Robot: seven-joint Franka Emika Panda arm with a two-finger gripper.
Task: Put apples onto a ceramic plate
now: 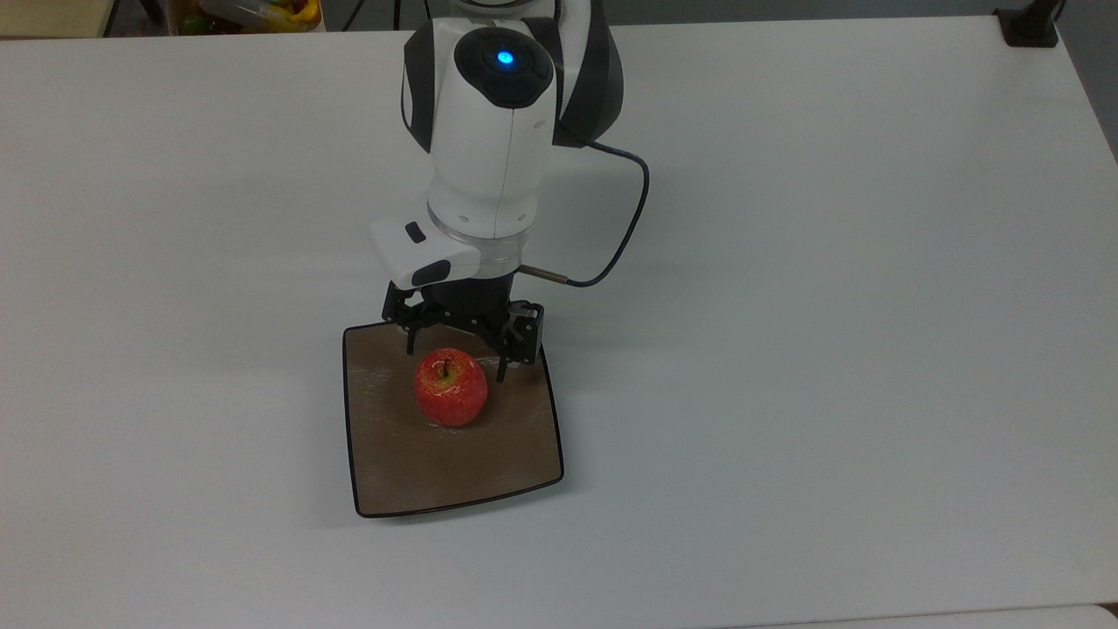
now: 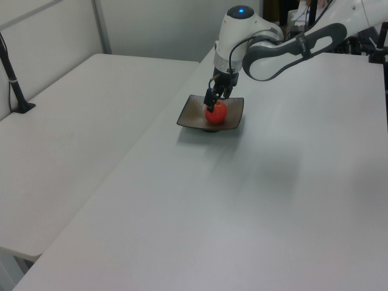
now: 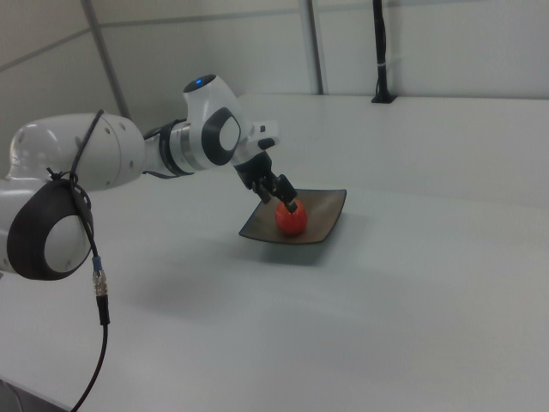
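Observation:
A small red apple (image 1: pixel 451 387) with a yellow-green patch at its stem rests upright on the square brown ceramic plate (image 1: pixel 454 454), a little toward the plate's far half. My gripper (image 1: pixel 456 358) hangs open just above and behind the apple, its black fingers spread to either side and clear of the fruit. In the left view the apple (image 2: pixel 216 113) sits on the plate (image 2: pixel 193 113) under the gripper (image 2: pixel 214 100). The right view has the apple (image 3: pixel 291 219) on the plate (image 3: pixel 326 210) with the gripper (image 3: pixel 287 201) right above it.
The plate lies on a wide white table (image 1: pixel 830 306). A black cable (image 1: pixel 624 236) loops off the wrist to the top view's right. A bin of coloured items (image 1: pixel 253 13) sits beyond the far edge. A black post (image 2: pixel 13 79) stands on the neighbouring table.

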